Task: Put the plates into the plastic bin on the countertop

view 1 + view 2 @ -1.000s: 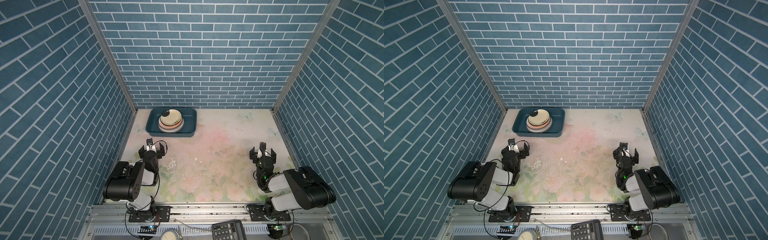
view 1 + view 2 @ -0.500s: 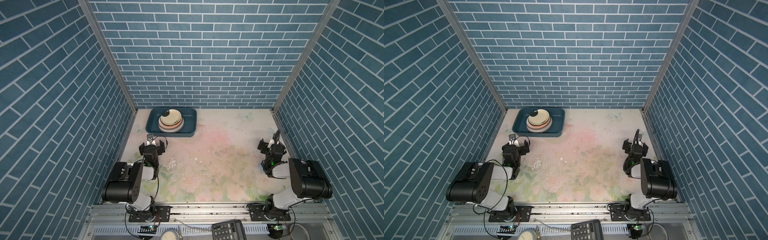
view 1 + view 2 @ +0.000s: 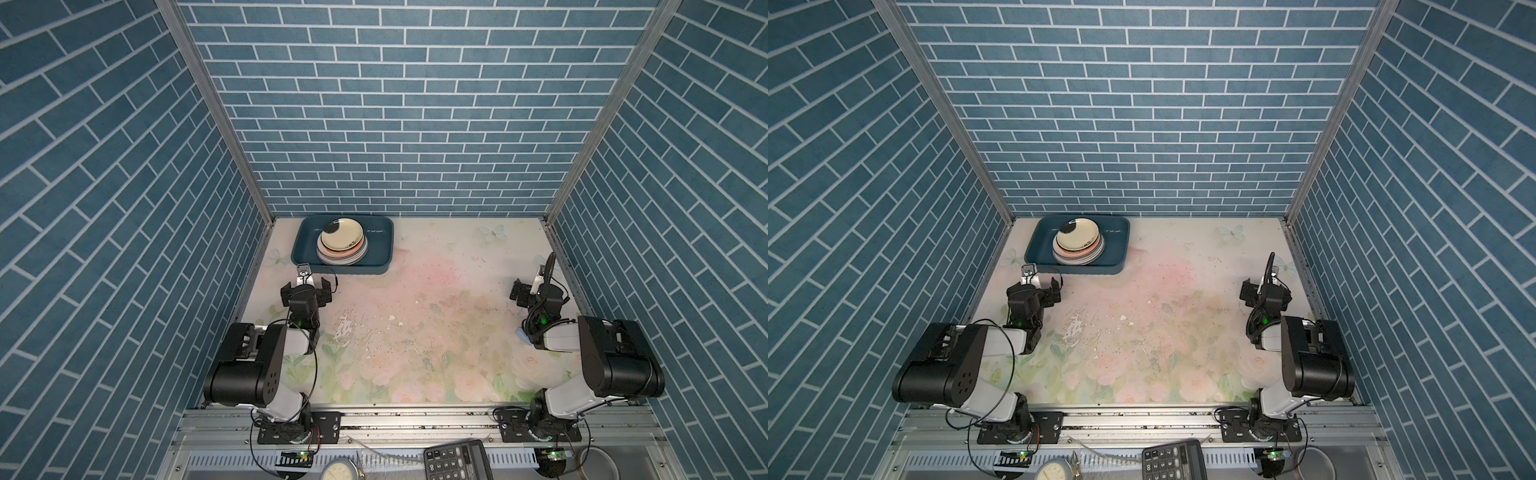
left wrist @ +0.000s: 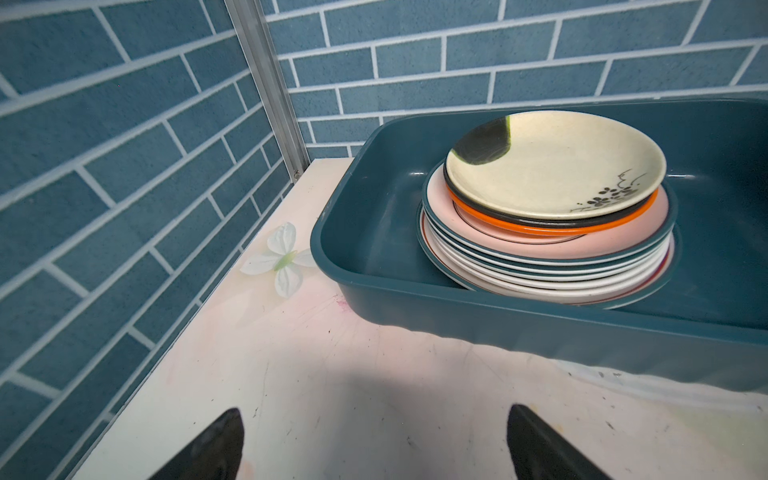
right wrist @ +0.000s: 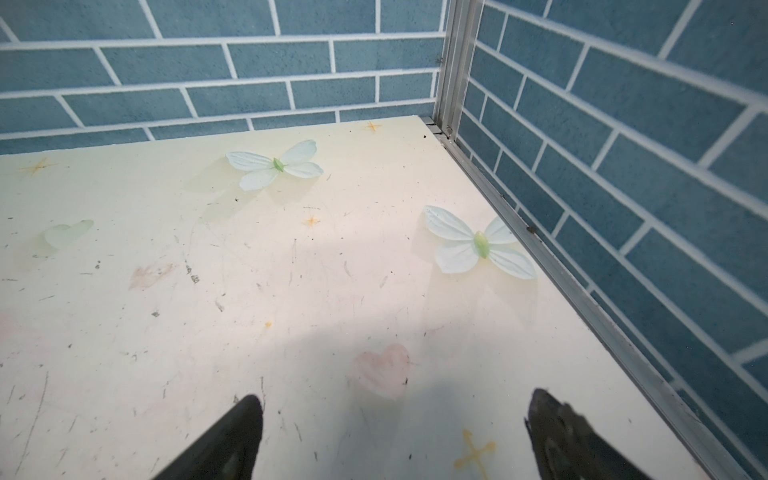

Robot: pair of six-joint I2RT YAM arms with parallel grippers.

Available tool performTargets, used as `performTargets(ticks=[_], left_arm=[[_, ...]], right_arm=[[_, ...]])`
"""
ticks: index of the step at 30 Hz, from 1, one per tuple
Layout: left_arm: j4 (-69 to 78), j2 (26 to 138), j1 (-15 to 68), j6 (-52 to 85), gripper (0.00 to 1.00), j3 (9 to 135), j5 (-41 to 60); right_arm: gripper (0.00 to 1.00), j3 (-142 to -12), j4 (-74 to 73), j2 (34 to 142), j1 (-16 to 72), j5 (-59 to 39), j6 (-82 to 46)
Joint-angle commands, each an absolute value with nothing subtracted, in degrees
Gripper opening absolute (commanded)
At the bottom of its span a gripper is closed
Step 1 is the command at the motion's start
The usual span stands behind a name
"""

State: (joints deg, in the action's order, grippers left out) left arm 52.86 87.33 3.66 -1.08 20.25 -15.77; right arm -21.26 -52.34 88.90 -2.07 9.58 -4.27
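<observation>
Several plates (image 3: 341, 245) (image 3: 1078, 245) sit stacked inside the plastic bin (image 3: 379, 249) (image 3: 1116, 249) at the back left of the countertop (image 3: 436, 324). A cream plate (image 4: 552, 166) tops the stack, above black, orange, pink and teal-rimmed ones. My left gripper (image 3: 306, 286) (image 3: 1036, 287) (image 4: 376, 415) hovers low just in front of the bin wall (image 4: 374, 237), open and empty. Over bare countertop (image 5: 249, 270) by the right wall, my right gripper (image 3: 536, 287) (image 3: 1266, 287) (image 5: 397, 401) is open and empty.
Blue brick walls close in three sides, with metal corner posts (image 4: 270, 83) (image 5: 451, 62). A scuffed patch (image 3: 345, 326) marks the middle of the countertop. Beyond the front rail lie a calculator (image 3: 457, 459) and a round dial (image 3: 340, 471).
My right arm has moved toward the back and is still moving slowly. My left gripper moved slightly toward the bin. Both stayed open.
</observation>
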Motion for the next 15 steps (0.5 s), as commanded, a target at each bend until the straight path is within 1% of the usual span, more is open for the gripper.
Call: performTargets(ticks=[1,15], left_arm=[[51.87,87.62,3.96,-1.89,1.0,21.09,-15.84],[51.81,87.59,3.96,-1.88,1.0,21.09,-15.84]], right_arm=[[0.99,-21.62,-51.33,88.41,-1.83,7.08,-4.17],[0.99,-22.12,-50.47,88.49,-1.85,6.14,-3.78]])
